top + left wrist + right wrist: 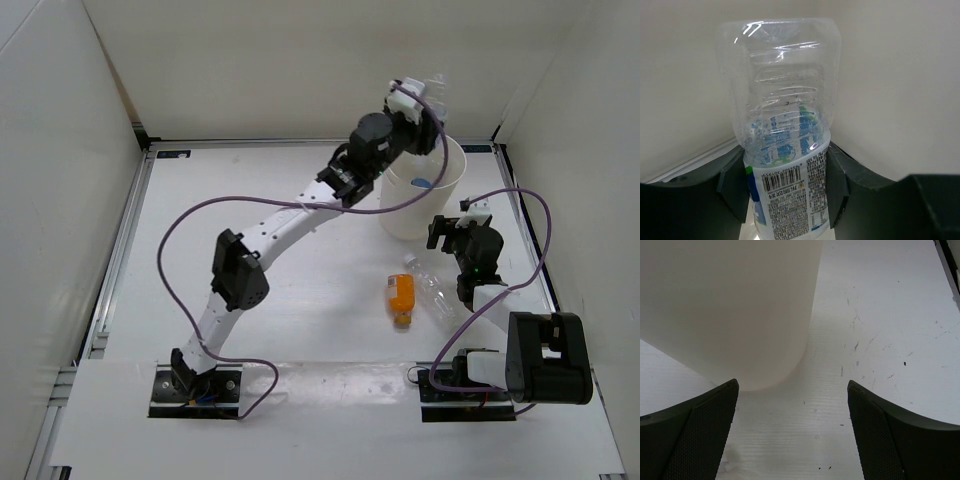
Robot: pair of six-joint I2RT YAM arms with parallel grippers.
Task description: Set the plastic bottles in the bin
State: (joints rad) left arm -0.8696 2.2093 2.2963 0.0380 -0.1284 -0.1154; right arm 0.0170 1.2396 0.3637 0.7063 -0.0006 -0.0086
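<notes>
Clear bottle (785, 125), blue label, seemingly empty

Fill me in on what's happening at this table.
The left hand grips a labelled clear bottle and holds it high at the far rim of the bin, not yet dropped in. The right hand is open and empty, low over the table beside the bin. An orange bottle and a plain clear bottle lie on the table near the right arm, waiting.
</notes>
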